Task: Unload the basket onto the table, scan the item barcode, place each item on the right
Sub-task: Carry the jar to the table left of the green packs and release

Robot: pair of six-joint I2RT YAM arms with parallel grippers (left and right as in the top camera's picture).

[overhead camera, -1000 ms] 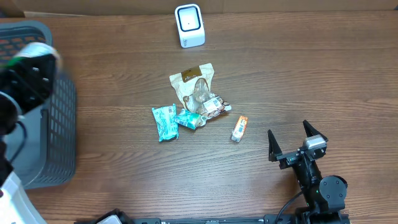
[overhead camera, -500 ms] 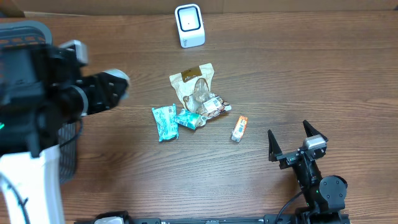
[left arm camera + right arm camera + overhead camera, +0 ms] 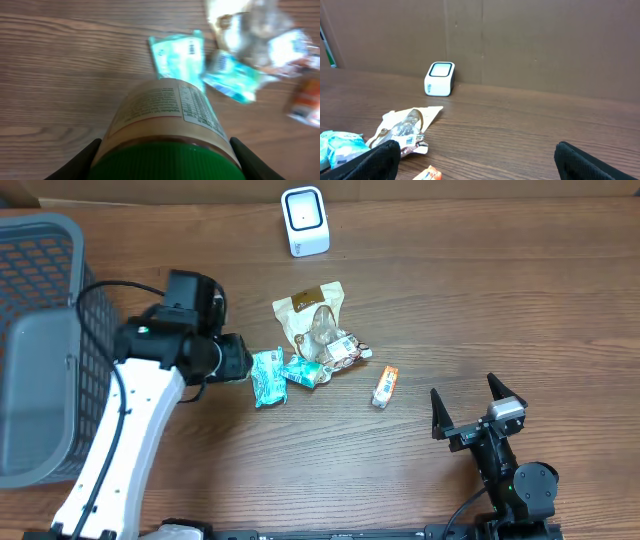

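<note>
I see the white scanner [image 3: 440, 78] left of centre, on the counter [image 3: 520, 125] by the cardboard wall [image 3: 545, 45]. Snack packets [image 3: 407, 127] lie at lower left. My right gripper [image 3: 476, 146] gapes wide, a finger in each bottom corner.

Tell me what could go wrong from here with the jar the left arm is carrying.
1. The jar in the left gripper is close beside the teal packet; moving on, it may knock that packet or those next to it.
2. No barcode shows on the label side in view, so the code might not end up facing the scanner.
</note>
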